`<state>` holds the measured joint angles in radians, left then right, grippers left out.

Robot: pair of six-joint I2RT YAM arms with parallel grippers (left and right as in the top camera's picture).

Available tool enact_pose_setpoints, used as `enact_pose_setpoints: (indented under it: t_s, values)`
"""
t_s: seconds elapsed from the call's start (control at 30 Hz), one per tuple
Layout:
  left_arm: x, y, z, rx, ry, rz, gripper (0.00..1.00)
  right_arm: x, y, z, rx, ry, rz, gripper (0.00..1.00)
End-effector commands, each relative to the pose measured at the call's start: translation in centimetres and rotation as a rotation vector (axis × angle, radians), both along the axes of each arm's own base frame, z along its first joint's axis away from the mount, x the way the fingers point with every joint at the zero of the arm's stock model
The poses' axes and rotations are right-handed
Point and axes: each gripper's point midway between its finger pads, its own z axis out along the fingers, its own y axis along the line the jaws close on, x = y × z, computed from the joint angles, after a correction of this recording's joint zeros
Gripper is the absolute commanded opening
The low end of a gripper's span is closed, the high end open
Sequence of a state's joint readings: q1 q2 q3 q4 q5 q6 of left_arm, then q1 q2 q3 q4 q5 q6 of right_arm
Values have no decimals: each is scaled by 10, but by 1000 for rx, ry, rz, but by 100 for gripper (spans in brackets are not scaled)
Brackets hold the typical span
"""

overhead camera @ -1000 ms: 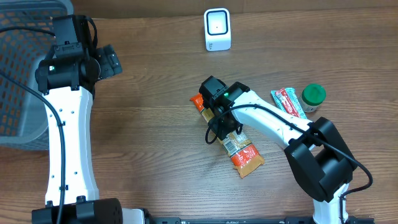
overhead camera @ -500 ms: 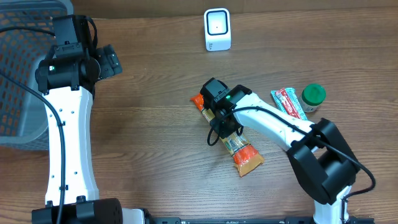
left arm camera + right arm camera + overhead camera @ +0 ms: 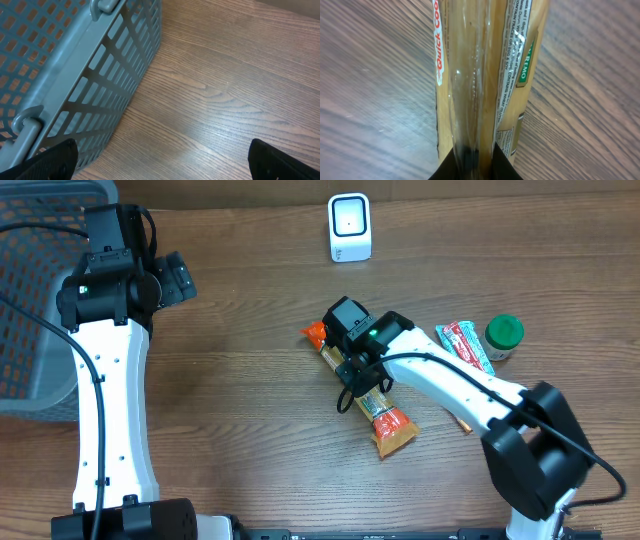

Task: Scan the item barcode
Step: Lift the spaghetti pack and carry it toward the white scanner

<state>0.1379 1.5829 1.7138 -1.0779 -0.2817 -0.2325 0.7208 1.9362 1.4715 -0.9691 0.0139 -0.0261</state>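
From overhead, the job looks barely started. The orange-ended food pouch lies slantwise on the wooden table, just right of the frame's centre. The white barcode scanner stands at the top centre, well apart from it. Nothing has been presented to the scanner yet, so the carry, the turn of the barcode to the scanner window and the scan itself are all left to do. The right gripper sits on the pouch's middle, but its fingers are hidden under the wrist from this angle. The left gripper hangs at the upper left beside the grey basket, away from the pouch. A red-and-white wrapped bar and a green-lidded jar lie untouched at the right.

The left wrist view shows only the basket's slatted wall in the upper left and bare wood. The left gripper has its fingertips at the two bottom corners, spread as wide as they go, with nothing between them.

The right wrist view fills with the pouch, tan with "Quick Cook" lettering down one side. At the bottom centre the right gripper is drawn in narrow, pinching a raised fold along the pouch's middle. The grasp looks made. I cannot tell whether the pouch has left the table, but part of a barcode can be made out here.
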Motion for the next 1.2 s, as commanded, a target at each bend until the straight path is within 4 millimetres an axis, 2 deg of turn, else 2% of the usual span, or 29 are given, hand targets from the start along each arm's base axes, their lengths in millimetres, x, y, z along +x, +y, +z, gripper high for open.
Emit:
enact_pose_setpoints:
  t_s: [0.0,0.23,0.33,0.47,0.6,0.77,0.87,0.9,1.0,1.17]
  values:
    - [-1,2,13,19,-27,1,100,0,19,41,131,-46,28,4]
    - [-1,2,13,19,-28,1,100,1,19,38,124,-54,56,4]
    - [-1,2,13,19,-28,1,100,-4,15,36,87,-59,186,4]
    - [-1,2,13,19,-28,1,100,-8,11,31,61,-57,271,4]
    - [-1,2,13,19,-28,1,100,-14,6,18,37,-47,335,4]
    - [-1,2,13,19,-27,1,100,-18,1,-3,34,-41,334,4]
    - [-1,2,13,19,-27,1,100,-20,0,-10,34,-41,333,36]
    - [-1,2,13,19,-28,1,100,-20,0,-11,34,-40,333,42]
    - [-1,2,13,19,-28,1,100,-22,-2,-15,31,-35,333,52]
    - [-1,2,13,19,-28,1,100,-23,-3,-16,28,-30,329,53]
